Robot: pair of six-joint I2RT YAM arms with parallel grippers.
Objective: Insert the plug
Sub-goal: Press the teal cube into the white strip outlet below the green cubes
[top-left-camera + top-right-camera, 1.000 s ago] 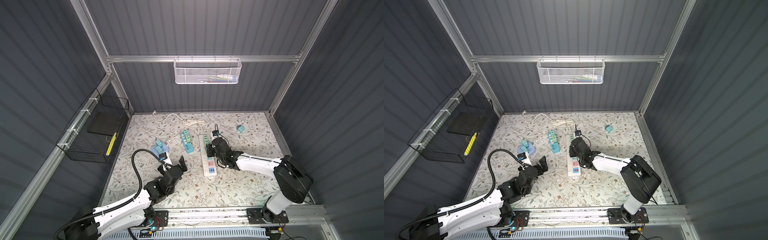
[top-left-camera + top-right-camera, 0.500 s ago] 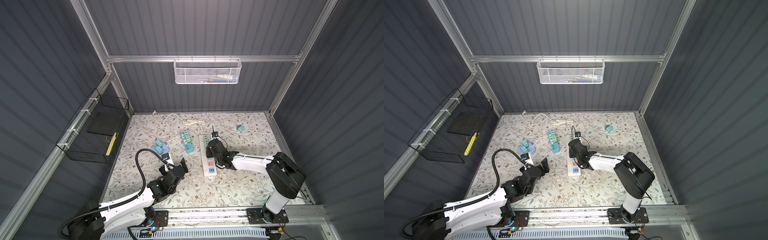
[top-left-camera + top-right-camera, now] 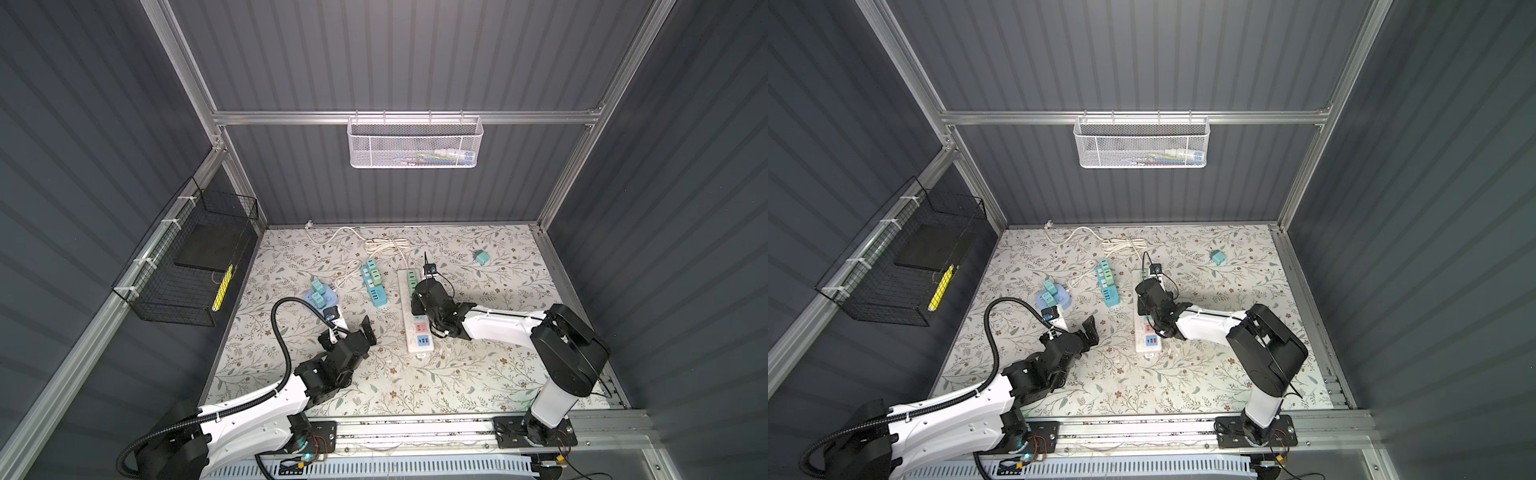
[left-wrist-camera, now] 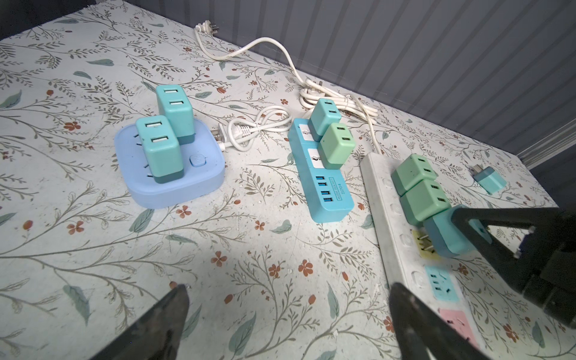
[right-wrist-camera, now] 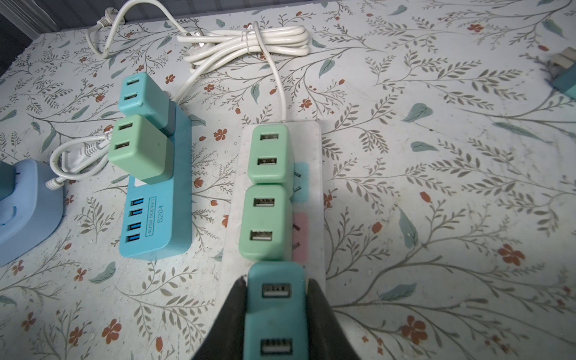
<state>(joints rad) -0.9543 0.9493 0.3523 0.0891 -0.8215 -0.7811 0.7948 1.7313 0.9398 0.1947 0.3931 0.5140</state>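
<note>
While the right hand point(image 5: 276, 282) was clamped on the teal plug point(image 5: 276, 314), one finger on each side face, the plug sat over the white power strip point(image 5: 311, 140), about mid-length of it in both top views. The plug's long axis ran from prongs to USB face. The prongs point(image 4: 425, 244) pointed down at the strip's yellow socket point(image 4: 417, 234), and the USB face pointed up, away from the strip. In the left wrist view the body leaned, not square to the strip. The prongs showed bare over most of their length, tips at the yellow socket; couldn't tell if they were in the slots. Its two USB ports lined up along the strip's length, same as the two green plugs point(image 5: 269, 156) seated next to it. The teal plug was right against the nearer green one. The left hand point(image 4: 288, 291) was spread wide, nothing between its fingers, over the bench point(image 4: 93, 249), well apart from the white strip and to its left in both top views. Also on the bench: a blue strip point(image 4: 324, 187) with two plugs in it, a light blue hub point(image 4: 174, 190) with two more, and a loose adapter point(image 4: 489, 184) on its side.
</note>
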